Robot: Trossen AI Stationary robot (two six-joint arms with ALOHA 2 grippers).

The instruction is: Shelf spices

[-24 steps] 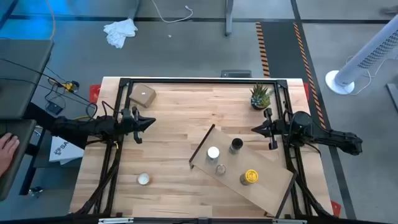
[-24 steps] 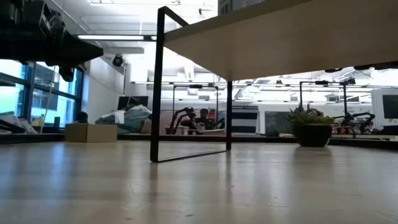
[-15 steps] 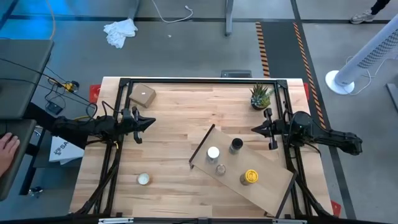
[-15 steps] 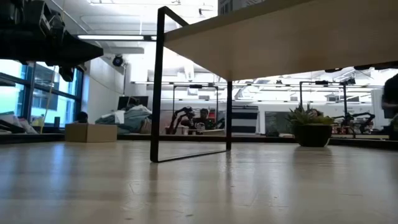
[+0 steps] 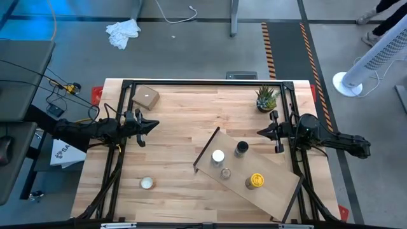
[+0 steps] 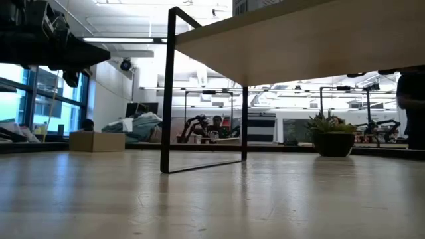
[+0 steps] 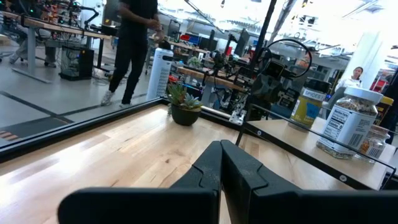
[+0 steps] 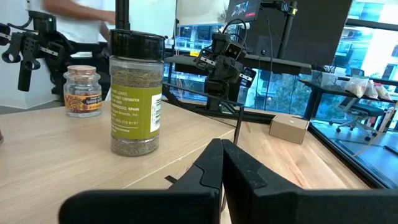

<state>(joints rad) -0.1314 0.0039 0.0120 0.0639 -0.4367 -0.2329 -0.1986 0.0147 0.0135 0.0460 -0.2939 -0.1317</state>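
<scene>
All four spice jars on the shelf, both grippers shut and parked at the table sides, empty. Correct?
Nearly. The high view shows four jars on the shelf, but a fifth small jar stands off it on the table. The rest holds: left gripper and right gripper shut, empty, at the sides.

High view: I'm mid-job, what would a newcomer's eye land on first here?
Probably the shelf, set slantwise on the table's right half, with four spice jars on top: a white-capped jar, a black-capped jar, a small clear jar and a yellow jar. Next, the two dark arms facing each other across the table, left gripper and right gripper both shut and empty. A potted plant stands at the far right corner.
</scene>
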